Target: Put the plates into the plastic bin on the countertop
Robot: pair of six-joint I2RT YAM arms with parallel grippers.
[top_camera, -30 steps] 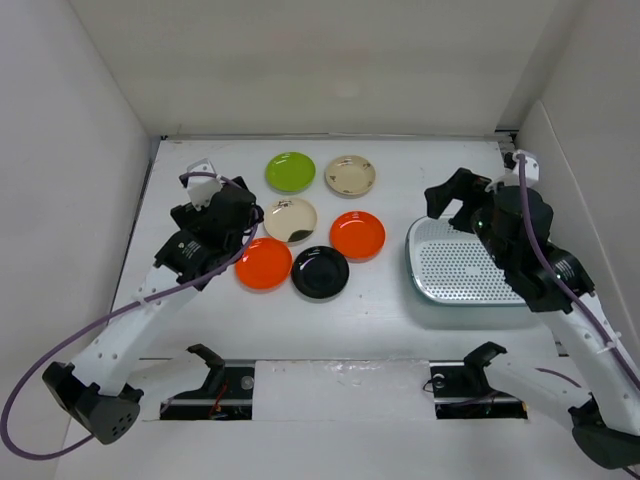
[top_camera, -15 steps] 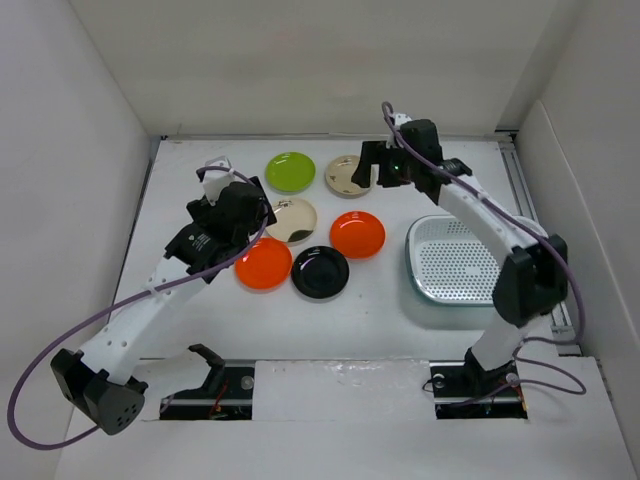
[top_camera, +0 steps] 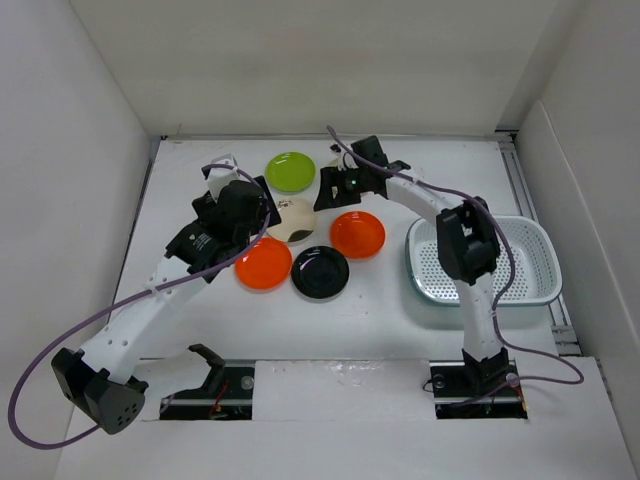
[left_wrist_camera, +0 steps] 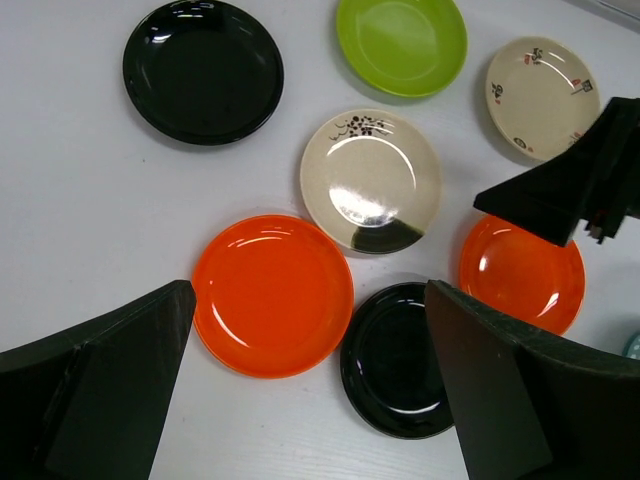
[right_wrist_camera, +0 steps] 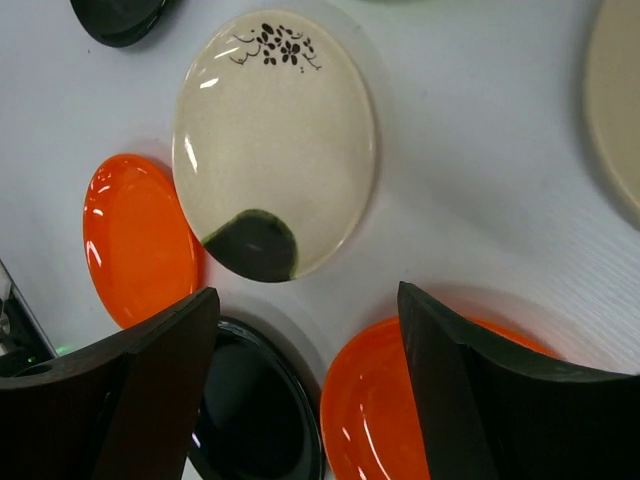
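Hovering near the dark-patched cream plate (left_wrist_camera: 370, 180), left gripper (left_wrist_camera: 308, 300) and right gripper (right_wrist_camera: 300, 300) show jaws wide apart. We cannot read the dark marks on the other cream plate (left_wrist_camera: 535, 95). The plastic bin (top_camera: 520, 265) sits well right of the patched plate.

Both arms are built of white tubular links joined by bulky black joint housings. The left arm (top_camera: 140, 315) carries a purple-grey left cable (top_camera: 60, 342) that runs back from behind the left hand (left_wrist_camera: 308, 290). A matching right cable (top_camera: 578, 372) runs along the right arm (top_camera: 482, 300). Each hand, the right hand (right_wrist_camera: 308, 292) too, has two broad, matte black wedge fingers (left_wrist_camera: 110, 390). A small green light (top_camera: 352, 182) glows just behind the right hand.
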